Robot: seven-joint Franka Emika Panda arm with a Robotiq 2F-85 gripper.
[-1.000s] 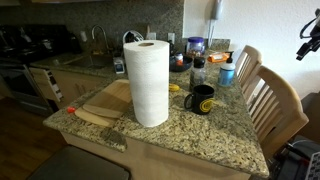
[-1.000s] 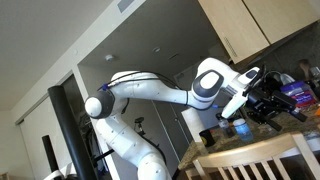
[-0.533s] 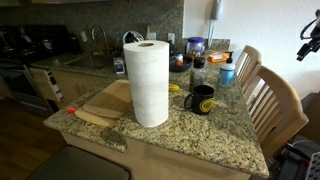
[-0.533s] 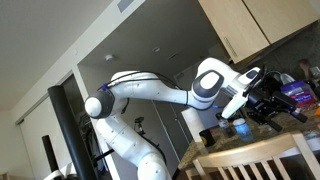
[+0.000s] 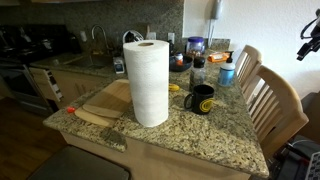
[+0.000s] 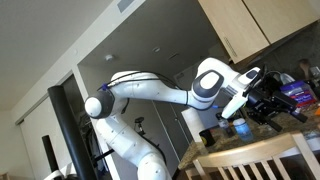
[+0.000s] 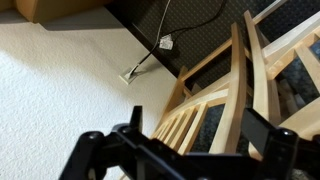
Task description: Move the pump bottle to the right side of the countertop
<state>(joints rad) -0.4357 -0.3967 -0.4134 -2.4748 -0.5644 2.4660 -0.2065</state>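
The pump bottle (image 5: 228, 70), light blue with a black pump top, stands upright at the far side of the speckled granite countertop (image 5: 200, 135), just behind and right of the black mug (image 5: 203, 98). My gripper (image 5: 308, 40) hangs in the air at the right edge of this exterior view, well to the right of the bottle and above the chairs. It also shows in the other exterior view (image 6: 262, 100). In the wrist view the gripper (image 7: 195, 140) is open and empty, with a wooden chair (image 7: 225, 90) between its fingers. The bottle is out of the wrist view.
A tall paper towel roll (image 5: 149, 82) stands mid-counter beside a wooden cutting board (image 5: 105, 102). A dark bottle (image 5: 198, 72) and a jar (image 5: 195, 47) crowd the bottle's left. Two wooden chairs (image 5: 275, 105) line the counter's right side. A stove (image 5: 25, 55) is at far left.
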